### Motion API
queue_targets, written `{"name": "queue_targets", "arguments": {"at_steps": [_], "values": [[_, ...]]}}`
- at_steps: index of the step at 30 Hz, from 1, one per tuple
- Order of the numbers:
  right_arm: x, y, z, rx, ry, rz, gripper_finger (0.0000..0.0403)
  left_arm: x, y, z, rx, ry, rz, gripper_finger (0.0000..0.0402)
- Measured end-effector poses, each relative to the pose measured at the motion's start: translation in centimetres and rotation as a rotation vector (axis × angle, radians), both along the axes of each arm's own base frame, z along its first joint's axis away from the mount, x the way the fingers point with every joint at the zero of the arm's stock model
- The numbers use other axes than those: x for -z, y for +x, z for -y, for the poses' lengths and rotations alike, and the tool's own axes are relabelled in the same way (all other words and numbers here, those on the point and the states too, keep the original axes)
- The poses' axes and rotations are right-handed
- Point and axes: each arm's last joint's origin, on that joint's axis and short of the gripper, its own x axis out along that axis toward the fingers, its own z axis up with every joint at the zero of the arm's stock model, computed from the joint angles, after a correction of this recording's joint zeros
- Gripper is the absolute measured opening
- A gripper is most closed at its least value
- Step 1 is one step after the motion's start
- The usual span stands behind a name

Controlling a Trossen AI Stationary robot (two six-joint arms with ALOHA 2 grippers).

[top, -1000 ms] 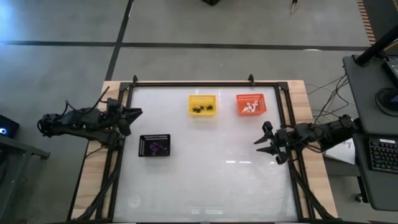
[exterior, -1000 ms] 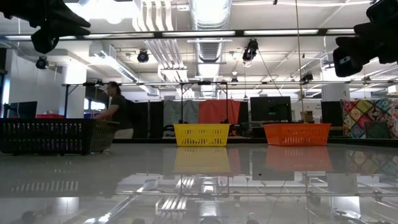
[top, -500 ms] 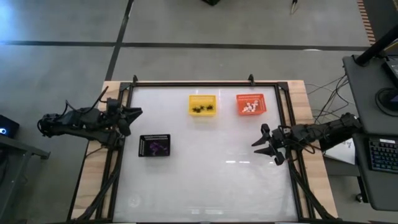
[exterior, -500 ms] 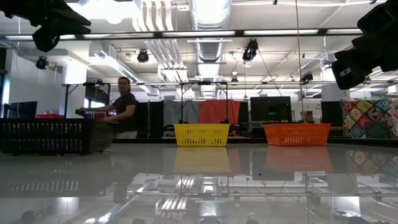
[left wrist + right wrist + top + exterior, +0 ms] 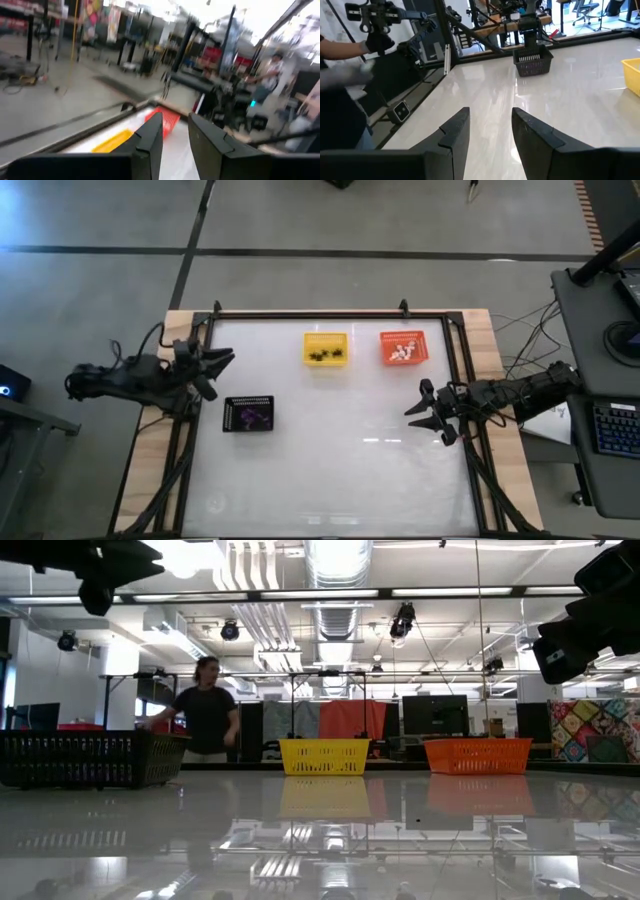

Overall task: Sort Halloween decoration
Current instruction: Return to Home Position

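The trinkets (image 5: 326, 356) in every basket (image 5: 312, 341) show only as tiny specks.

Black trinkets (image 5: 327, 356); white trinkets (image 5: 402, 353); seemingly purple trinkets (image 5: 248, 418); separate.

— What's different?
— The left gripper (image 5: 216, 372) has slid a little nearer the black tray (image 5: 248, 414). In the low view it now hangs over the tray's right half; before, it was more to the left.
— And the other arm?
— The right gripper (image 5: 425, 412), well apart from the tray, dipped lower a second ago.
— Anything behind the table?
— The person (image 5: 205, 710) has stepped away from the tray's right end but still stands partly behind it.
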Motion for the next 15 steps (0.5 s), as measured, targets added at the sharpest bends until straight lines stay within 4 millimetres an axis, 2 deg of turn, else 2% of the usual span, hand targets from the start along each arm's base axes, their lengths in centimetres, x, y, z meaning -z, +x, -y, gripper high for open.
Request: {"name": "queue_targets", "arguments": {"at_steps": [5, 10, 15], "values": [[0.0, 0.0, 0.0, 0.000, 0.000, 0.000, 0.0137, 2.2, 1.3, 0.2, 0.001, -0.024, 0.114, 0.0075], [0.0, 0.0, 0.0, 0.000, 0.000, 0.000, 0.0137, 5.7, 2.2, 0.5, 0.063, -0.092, 0.053, 0.0075], [0.0, 0.0, 0.0, 0.000, 0.000, 0.000, 0.0137, 6.3, 2.5, 0.9, 0.199, -0.153, 0.045, 0.0075]]}}
